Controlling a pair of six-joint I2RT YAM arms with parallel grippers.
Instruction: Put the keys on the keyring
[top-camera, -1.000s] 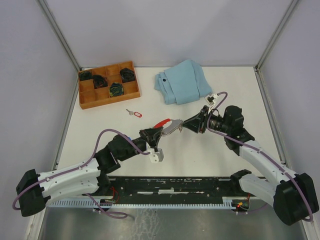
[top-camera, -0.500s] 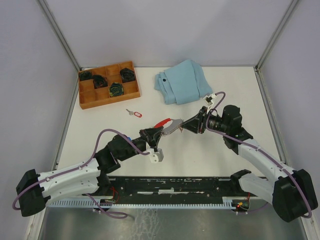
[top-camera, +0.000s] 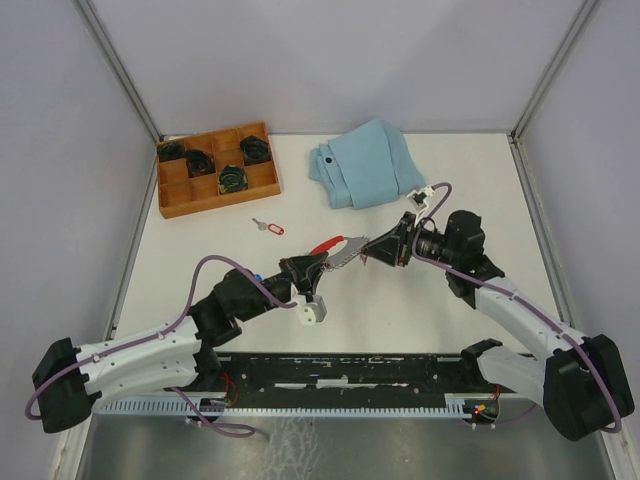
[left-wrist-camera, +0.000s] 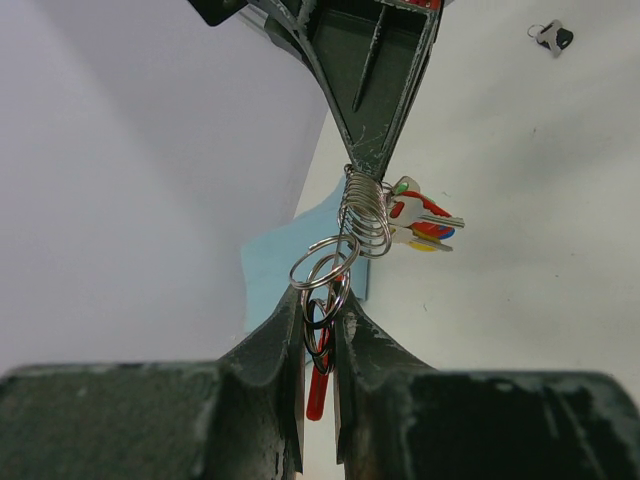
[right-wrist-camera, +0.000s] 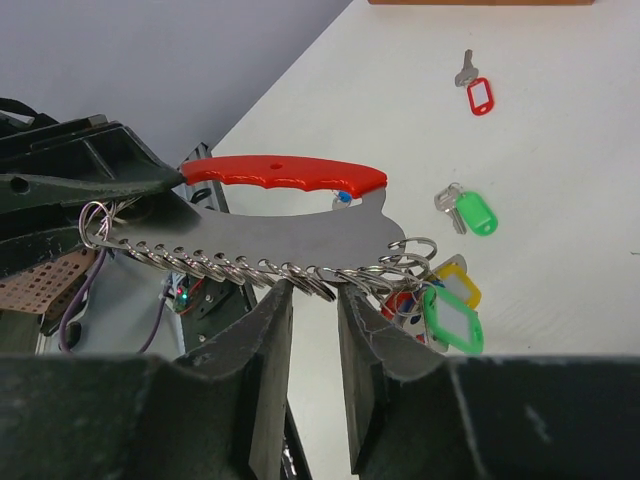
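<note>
1. The keyring (top-camera: 335, 250) hangs above the table (top-camera: 400, 310), between both arms. Tagged keys (right-wrist-camera: 445, 300) dangle from its end, and a red-tagged key (top-camera: 268, 227) lies loose, so threading seems only part done.
2. Next, one arm likely must let go to fetch it.
3. The left gripper (left-wrist-camera: 318, 320), jaws narrow, clamps the red handle end. The right gripper (right-wrist-camera: 312, 290), also narrow, appears to pinch the loops.

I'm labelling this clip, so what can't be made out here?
Top view: contents of the wooden tray, too small to identify.
Top view: loops on the keyring, too small to count.
Right wrist: the keyring's lower edge, covered by the right fingers.
Left wrist: most of the red handle, hidden between the left fingers.
</note>
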